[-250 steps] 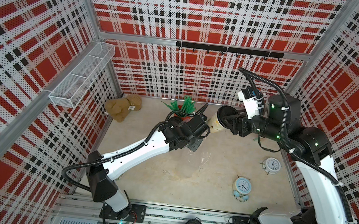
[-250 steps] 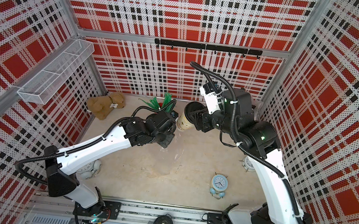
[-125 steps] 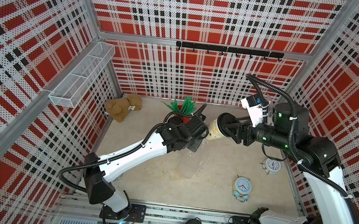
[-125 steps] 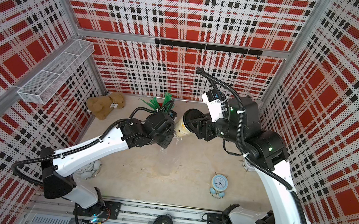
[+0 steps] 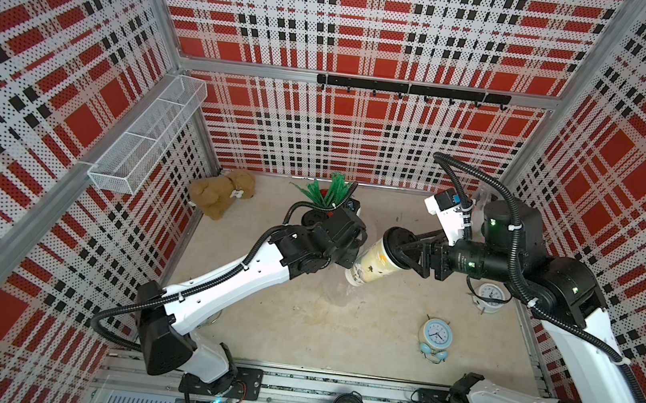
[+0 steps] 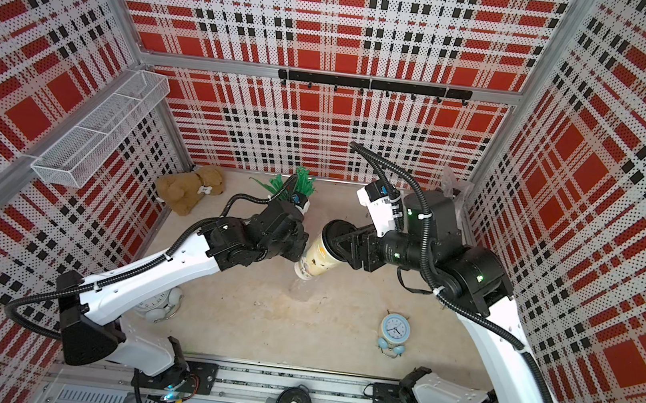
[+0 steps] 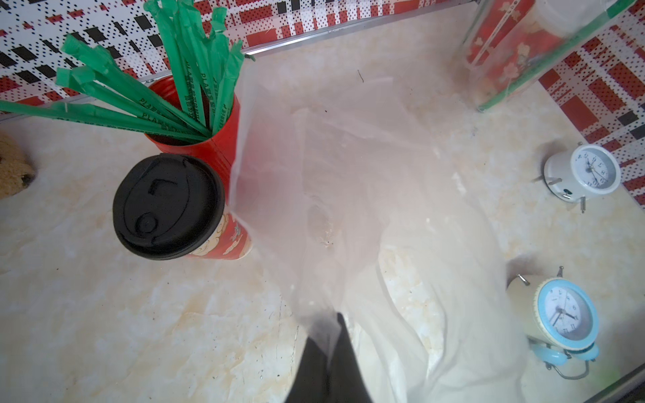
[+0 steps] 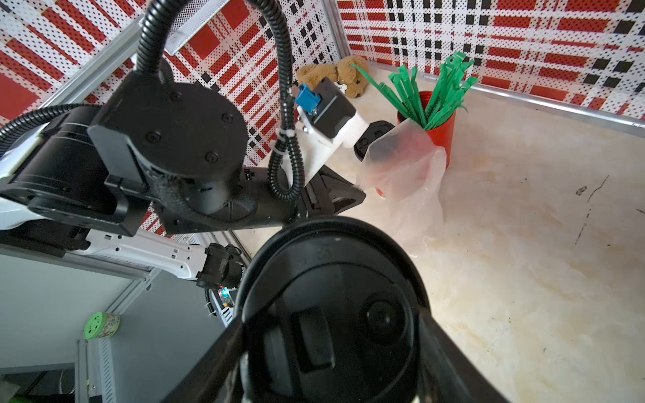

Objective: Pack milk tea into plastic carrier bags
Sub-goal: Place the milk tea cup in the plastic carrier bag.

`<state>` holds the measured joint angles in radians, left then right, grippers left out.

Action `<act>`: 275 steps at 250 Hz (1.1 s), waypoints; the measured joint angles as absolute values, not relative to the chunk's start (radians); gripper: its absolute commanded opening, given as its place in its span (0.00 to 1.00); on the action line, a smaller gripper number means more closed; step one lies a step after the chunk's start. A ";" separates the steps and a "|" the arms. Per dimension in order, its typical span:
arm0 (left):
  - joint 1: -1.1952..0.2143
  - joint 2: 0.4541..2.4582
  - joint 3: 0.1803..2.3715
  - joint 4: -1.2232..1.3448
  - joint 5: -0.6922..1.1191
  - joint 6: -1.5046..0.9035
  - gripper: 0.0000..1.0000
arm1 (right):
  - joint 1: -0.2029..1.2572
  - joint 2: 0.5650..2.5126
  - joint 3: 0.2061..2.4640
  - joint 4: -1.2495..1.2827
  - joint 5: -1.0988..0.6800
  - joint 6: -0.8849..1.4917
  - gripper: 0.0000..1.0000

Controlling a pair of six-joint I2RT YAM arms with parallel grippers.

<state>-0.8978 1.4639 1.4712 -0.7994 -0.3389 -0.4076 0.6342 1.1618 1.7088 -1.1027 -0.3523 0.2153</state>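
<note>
mid-frame in a top view, we held a tilted milk tea cup [image 5: 371, 262] clamped in the right gripper [image 5: 401, 249]; the left gripper [image 7: 326, 343] was pinched together on the plastic bag [image 7: 349, 181].

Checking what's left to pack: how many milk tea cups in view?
3 cups: one tilted in the right claw, one standing by the straw holder, one inside a bag in the back corner. Others may be hidden.

Light: bright, even, overhead; shadows soft.
Focus: cup [image 8: 331, 296] in right gripper [image 8: 331, 352] slightly blurred.
Haze: bag [image 7: 349, 174] veils view beyond left gripper [image 7: 330, 328].
</note>
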 measured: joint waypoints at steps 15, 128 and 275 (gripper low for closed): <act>-0.896 1.458 1.459 -0.786 -0.338 -0.421 0.00 | 0.643 1.158 1.687 -1.093 -0.355 0.226 0.24; -0.888 1.353 1.372 -0.675 -0.269 -0.533 0.00 | 0.712 1.160 1.644 -1.071 -0.225 0.248 0.20; -0.843 1.298 1.245 -0.514 -0.171 -0.693 0.00 | 0.856 1.231 1.555 -0.950 -0.105 0.284 0.15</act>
